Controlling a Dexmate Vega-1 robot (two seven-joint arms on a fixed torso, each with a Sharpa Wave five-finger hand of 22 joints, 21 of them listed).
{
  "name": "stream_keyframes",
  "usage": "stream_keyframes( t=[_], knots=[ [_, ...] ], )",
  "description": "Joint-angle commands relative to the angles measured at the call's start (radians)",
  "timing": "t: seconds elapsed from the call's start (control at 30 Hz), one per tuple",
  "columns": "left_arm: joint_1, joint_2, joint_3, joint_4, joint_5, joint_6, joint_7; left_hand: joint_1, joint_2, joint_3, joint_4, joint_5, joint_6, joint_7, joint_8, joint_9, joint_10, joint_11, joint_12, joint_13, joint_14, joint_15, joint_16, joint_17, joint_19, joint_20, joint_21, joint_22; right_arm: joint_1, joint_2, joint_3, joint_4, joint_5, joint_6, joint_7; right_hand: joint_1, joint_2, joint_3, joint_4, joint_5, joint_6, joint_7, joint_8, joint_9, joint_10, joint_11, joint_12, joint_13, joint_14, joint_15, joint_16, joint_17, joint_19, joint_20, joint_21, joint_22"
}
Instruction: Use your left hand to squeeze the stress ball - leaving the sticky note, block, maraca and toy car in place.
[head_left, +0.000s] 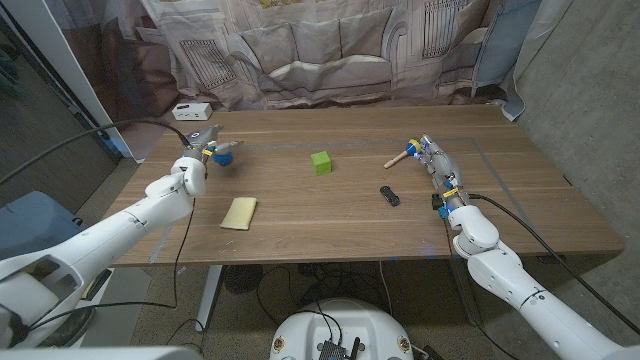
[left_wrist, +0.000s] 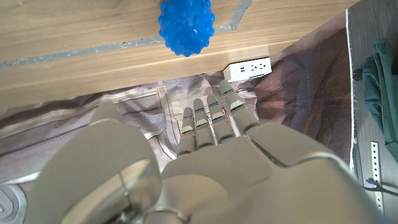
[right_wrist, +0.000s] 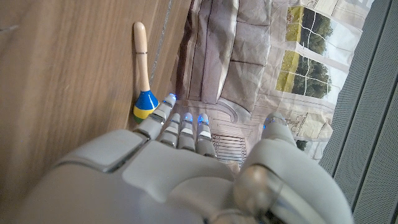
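At the left of the head view, the left hand (head_left: 203, 146) hovers beside the blue stress ball (head_left: 222, 155), fingers apart and holding nothing; contact seems absent, though the view is small. The right hand (head_left: 432, 158) waits at the right, fingers extended and empty, beside the maraca (head_left: 401, 155). On the desk (head_left: 330, 215) lie the sticky note (head_left: 239, 212), block (head_left: 320, 162) and toy car (head_left: 389, 195).

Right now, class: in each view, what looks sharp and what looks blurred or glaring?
Head view: evenly lit, table sharp, small things tiny. Left wrist view: the stress ball is crisp, the left hand up close soft. Right wrist view: the maraca is clear, the right hand blurred, bright blue glints on its fingers.
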Motion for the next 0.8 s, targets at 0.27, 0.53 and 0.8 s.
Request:
stream_keyframes(
  t=[0.27, 0.53, 0.8],
  knots=[
    [0.149, -0.035, -0.128, -0.081, -0.173, -0.165, 0.178, -0.041, -0.003, -0.008, 0.021, 0.003, 0.023, 0.006, 0.012, 0.001, 0.002, 0.009, 0.002, -0.009, -0.008, 0.003, 0.001, 0.001, -0.010, -0.004, -0.011, 0.003, 0.006, -0.023, 0.006, -0.014, -0.015, 0.011, 0.022, 0.003, -0.007, -0.007, 0.001, -0.002, -0.008, 0.000, 0.001, 0.004, 0.011, -0.003, 0.001, 0.003, 0.009, -0.002, 0.000, 0.004, 0.014, -0.003, 0.003, 0.002],
    [0.226, -0.071, -0.206, -0.117, -0.285, -0.255, 0.222, -0.057, -0.005, -0.015, 0.027, 0.003, 0.033, 0.017, 0.014, 0.000, 0.004, 0.015, 0.004, -0.015, -0.008, 0.008, 0.001, 0.000, -0.021, -0.004, -0.020, 0.003, 0.023, -0.025, 0.004, 0.041, 0.014, 0.057, 0.096, -0.003, -0.010, -0.010, 0.004, -0.002, -0.002, -0.002, 0.003, 0.004, 0.022, -0.001, 0.004, 0.003, 0.015, -0.006, 0.002, 0.005, 0.018, -0.004, 0.004, 0.002],
    [0.271, -0.088, -0.259, -0.100, -0.352, -0.443, 0.236, -0.066, -0.007, -0.020, 0.030, 0.004, 0.039, 0.021, 0.015, -0.001, 0.006, 0.019, 0.005, -0.019, -0.008, 0.013, 0.002, 0.000, -0.024, -0.002, -0.024, 0.003, 0.015, -0.024, 0.000, 0.001, -0.032, 0.044, 0.042, -0.010, -0.013, -0.014, 0.007, -0.003, 0.002, -0.001, 0.004, 0.004, 0.023, -0.001, 0.004, 0.003, 0.016, -0.004, 0.003, 0.006, 0.020, -0.005, 0.004, 0.002]
  ],
)
